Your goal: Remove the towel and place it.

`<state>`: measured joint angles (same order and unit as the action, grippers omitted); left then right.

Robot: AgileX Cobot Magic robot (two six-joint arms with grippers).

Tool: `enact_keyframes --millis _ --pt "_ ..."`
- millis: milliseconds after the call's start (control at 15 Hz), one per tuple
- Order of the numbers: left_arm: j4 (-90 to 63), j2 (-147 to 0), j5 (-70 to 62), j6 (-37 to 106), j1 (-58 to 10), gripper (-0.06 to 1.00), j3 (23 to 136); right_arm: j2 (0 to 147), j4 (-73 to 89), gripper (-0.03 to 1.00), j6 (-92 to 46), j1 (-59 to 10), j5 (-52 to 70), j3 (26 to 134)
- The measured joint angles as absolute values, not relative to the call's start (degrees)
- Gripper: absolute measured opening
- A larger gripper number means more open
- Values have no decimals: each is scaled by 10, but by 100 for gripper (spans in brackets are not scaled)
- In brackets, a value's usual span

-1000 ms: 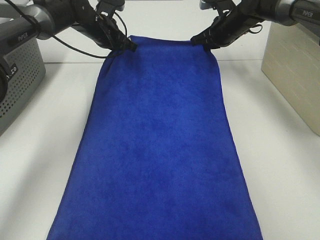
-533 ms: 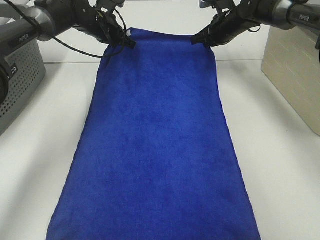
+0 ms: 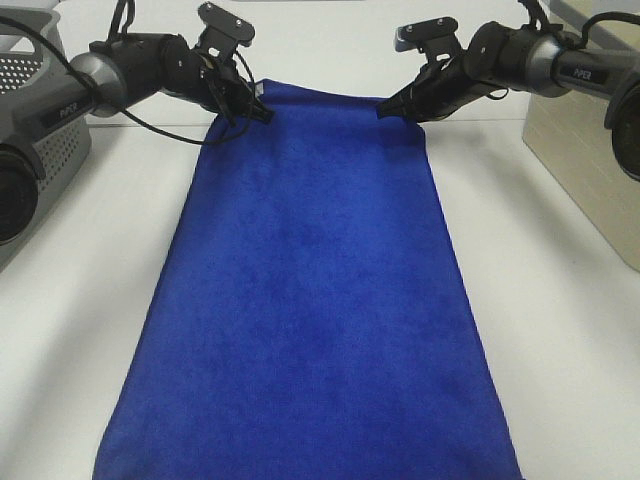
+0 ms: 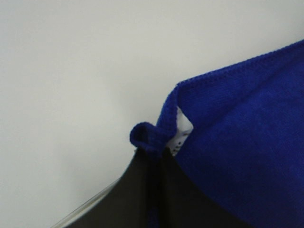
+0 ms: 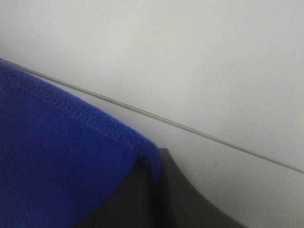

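Note:
The towel [image 3: 315, 290] is a long royal-blue cloth stretched down the middle of the white table, its near end running past the frame's lower edge. My left gripper [image 3: 262, 113] is shut on the towel's far-left corner. My right gripper [image 3: 385, 108] is shut on the far-right corner. The left wrist view shows the pinched corner of the towel [image 4: 237, 156] bunched in black fingers [image 4: 142, 194], with a small white tag [image 4: 182, 133] showing. In the right wrist view the stitched edge of the towel [image 5: 52, 166] runs into the black fingers [image 5: 175, 199].
A grey perforated basket [image 3: 40, 150] stands at the left edge of the table [image 3: 560, 300]. A beige box [image 3: 590, 160] stands at the right edge. Both arms reach in from the far corners over the table's back.
Both grippers have moved slightly lower and toward the camera with the towel's far corners. The towel's far edge has come down with them.

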<state>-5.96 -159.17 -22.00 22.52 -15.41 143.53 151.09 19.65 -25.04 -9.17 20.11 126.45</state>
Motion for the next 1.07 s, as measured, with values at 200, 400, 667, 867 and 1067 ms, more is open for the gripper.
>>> enact_keyframes --millis 200,400,667,867,1067 --pt "-49 -1609 -200 225 -154 2 1435 1525 207 2 -251 -92 185 1265" --pt "-40 -1624 -194 225 -154 2 1435 1534 219 2 -251 -92 182 1265" --pt "-33 -1627 -125 225 -154 46 1435 1534 237 47 -260 -92 178 1265" --pt "-31 -1627 -121 225 -154 69 1435 1531 229 69 -265 -92 203 1265" --pt "-26 -1616 -163 225 -154 71 1436 1505 198 71 -265 -92 254 1265"
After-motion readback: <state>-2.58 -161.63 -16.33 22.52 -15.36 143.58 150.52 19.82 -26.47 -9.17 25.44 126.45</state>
